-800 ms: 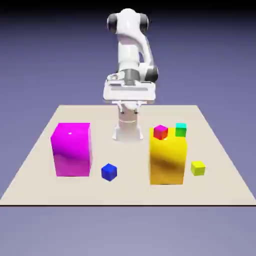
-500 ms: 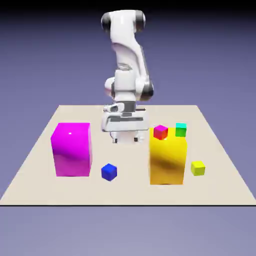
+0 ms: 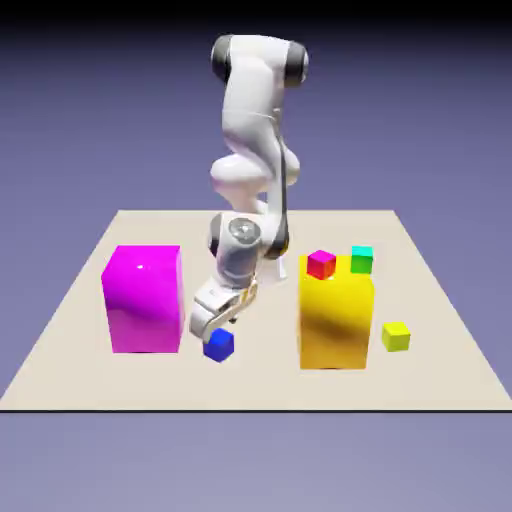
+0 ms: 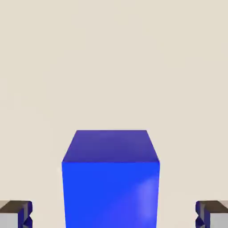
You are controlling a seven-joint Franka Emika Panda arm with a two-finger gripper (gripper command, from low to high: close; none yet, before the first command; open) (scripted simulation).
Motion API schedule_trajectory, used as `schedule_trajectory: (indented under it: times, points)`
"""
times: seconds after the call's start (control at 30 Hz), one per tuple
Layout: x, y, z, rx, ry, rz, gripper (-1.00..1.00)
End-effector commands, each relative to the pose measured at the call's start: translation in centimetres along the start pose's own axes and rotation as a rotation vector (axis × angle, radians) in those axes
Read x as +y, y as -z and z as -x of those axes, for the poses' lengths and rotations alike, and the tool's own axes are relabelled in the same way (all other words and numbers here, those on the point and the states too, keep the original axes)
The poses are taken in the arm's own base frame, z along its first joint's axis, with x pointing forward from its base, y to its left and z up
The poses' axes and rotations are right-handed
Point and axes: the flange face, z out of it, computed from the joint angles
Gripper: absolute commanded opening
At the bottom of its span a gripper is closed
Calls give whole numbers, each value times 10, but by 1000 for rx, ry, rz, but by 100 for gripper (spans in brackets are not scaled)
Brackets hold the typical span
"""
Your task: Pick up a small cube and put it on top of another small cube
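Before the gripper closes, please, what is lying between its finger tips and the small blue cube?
Nothing lies there: in the hand view, only bare tabletop shows between the blue cube and each finger tip.

The small cube [image 4: 110, 191] is showing plain blue; at three o'clock from it, the big block [image 3: 334, 320] is glowing yellow, with browny-orange smudges in its middle.

Bare tabletop [image 3: 270, 385] is extending between the magenta block [image 3: 145, 300] and the large yellow block [image 3: 334, 320], leaving a passage beside the blue cube [image 3: 219, 345]. The yellow block, bearing the red-magenta cube [image 3: 321, 265] and green-teal cube [image 3: 361, 260], is obstructing low travel toward the yellow-green cube [image 3: 396, 337].
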Motion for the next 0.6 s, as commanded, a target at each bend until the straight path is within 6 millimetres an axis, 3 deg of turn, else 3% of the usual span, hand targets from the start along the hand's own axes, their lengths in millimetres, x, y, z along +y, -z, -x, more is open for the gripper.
schedule_trajectory:
  times: [0.0, 0.03, 0.07, 0.1, 0.33, 0.4, 0.57]
  points:
    - [-1, -11, 0, 0, 0, -1, 0]
    - [-1, -20, 1, -1, 0, -2, 0]
    - [-1, -20, 1, -1, 0, -2, -100]
    - [-1, -20, 1, -1, 0, -2, -100]
    - [3, 49, 4, -1, 0, -2, -100]
    - [-6, 46, 7, -45, 2, -8, -100]
    - [-17, 118, -50, 11, -170, -55, -100]
